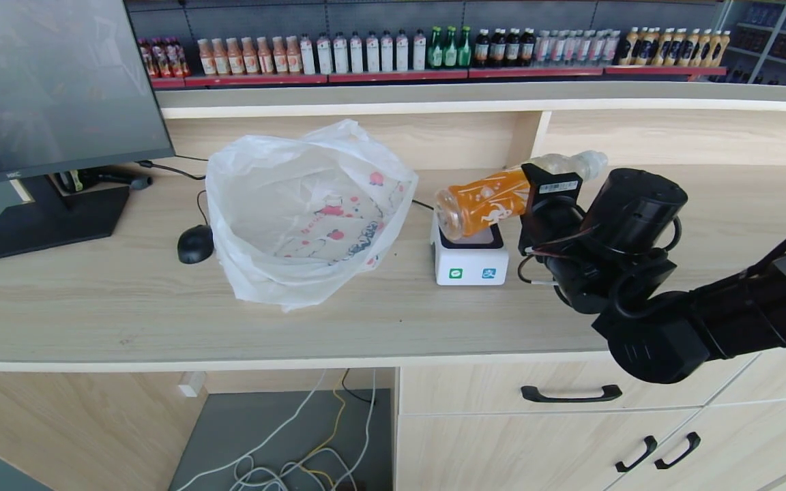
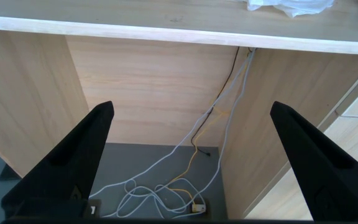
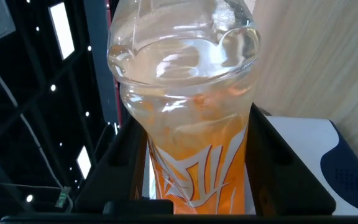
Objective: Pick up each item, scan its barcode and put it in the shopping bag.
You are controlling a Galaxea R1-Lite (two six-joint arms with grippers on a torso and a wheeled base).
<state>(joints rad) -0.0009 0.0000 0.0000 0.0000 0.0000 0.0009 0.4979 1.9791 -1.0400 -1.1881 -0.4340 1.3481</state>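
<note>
Your right tool [image 1: 548, 181] is clamping the orange-labelled bottle [image 1: 485, 203] toward its neck end, tilting it just above the scanner [image 1: 469, 262]. It is probably handling as light, smooth, squashable plastic, so keep gripping the stiffer shoulder. Your left tool [image 2: 191, 112] is hanging with its fingers apart.

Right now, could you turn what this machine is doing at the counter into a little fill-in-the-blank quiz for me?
1. The right pincer holds a clear plastic bottle with an orange label over the small ____ scanner box.
2. The thin white plastic shopping bag stands between the scanner box and the black computer ____.
3. The left pincer hangs higher than the pale wooden counter with its fingers ____.

Missing words: white; mouse; open.
</note>
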